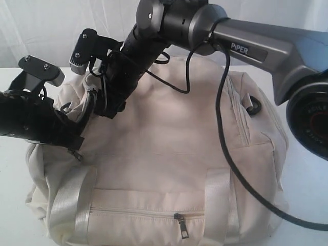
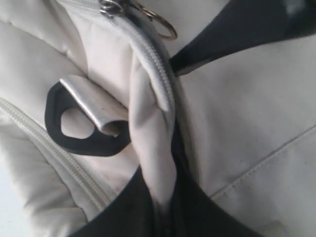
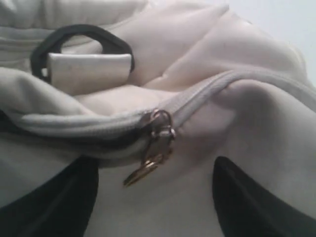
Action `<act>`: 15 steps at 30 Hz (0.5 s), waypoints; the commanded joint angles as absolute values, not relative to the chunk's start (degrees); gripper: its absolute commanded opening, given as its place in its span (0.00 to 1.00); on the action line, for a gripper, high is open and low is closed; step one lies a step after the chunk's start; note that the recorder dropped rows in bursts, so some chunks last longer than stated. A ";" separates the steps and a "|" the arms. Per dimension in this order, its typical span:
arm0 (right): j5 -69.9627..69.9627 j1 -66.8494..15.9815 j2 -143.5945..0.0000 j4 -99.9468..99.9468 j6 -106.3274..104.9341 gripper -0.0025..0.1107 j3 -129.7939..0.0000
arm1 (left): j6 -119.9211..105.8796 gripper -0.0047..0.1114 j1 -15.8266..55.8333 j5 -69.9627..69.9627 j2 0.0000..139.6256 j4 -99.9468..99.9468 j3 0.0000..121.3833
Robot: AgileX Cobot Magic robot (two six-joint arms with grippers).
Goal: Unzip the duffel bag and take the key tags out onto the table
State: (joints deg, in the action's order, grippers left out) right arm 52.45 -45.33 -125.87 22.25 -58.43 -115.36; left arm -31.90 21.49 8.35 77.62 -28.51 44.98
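White bench (image 1: pixel 310 200) carries the cream bag (image 1: pixel 169 154), which fills most of the exterior view, its front pocket zipped. Both arms meet at the bag's left end. There the right claw (image 3: pixel 153 165) hangs spread wide, one finger on each side of the zip pull (image 3: pixel 159 136) and its gold ring (image 3: pixel 143 173), touching neither. Close by, the left claw (image 2: pixel 158 197) is clenched on a fabric fold just beside the zipper (image 2: pixel 153 64), near a black loop (image 2: pixel 74 138).

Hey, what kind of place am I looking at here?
Probably a robot lab test bench: a left arm and a PiPER-marked right arm reach over a cream duffel bag on a plain white table, white backdrop behind.
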 commanded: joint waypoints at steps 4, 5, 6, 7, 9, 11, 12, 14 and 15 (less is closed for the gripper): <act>47.04 -45.63 -126.80 20.88 -56.11 0.44 -115.12 | -32.36 0.04 21.95 12.08 77.14 -29.10 44.33; 47.04 -45.63 -126.80 20.74 -56.11 0.42 -115.12 | -32.44 0.04 21.95 12.08 77.14 -29.10 44.33; 47.20 -45.63 -126.80 20.49 -56.11 0.39 -115.12 | -32.44 0.04 21.95 12.08 77.14 -29.10 44.33; 47.48 -45.63 -126.80 20.00 -56.11 0.36 -115.12 | -32.44 0.04 21.95 12.08 77.14 -29.10 44.33; 47.94 -45.63 -126.80 18.77 -56.11 0.31 -115.12 | -32.44 0.04 21.95 12.08 77.14 -29.10 44.33; 48.34 -45.63 -126.80 16.30 -54.56 0.23 -115.12 | -32.42 0.04 21.95 12.19 77.14 -29.10 44.33; 48.34 -45.63 -126.80 15.29 -53.62 0.19 -115.12 | -32.58 0.04 21.95 12.19 77.14 -29.10 44.33; 48.34 -45.63 -126.80 13.52 -52.23 0.09 -115.12 | -32.58 0.04 21.95 12.19 77.14 -29.10 44.33; 48.34 -45.63 -126.80 12.51 -51.67 0.04 -115.12 | -32.58 0.04 21.95 12.19 77.14 -29.10 44.33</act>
State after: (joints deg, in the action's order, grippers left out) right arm 48.12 -45.70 -126.85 15.25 -53.80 -115.36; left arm -32.23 21.49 8.49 77.62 -28.51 44.98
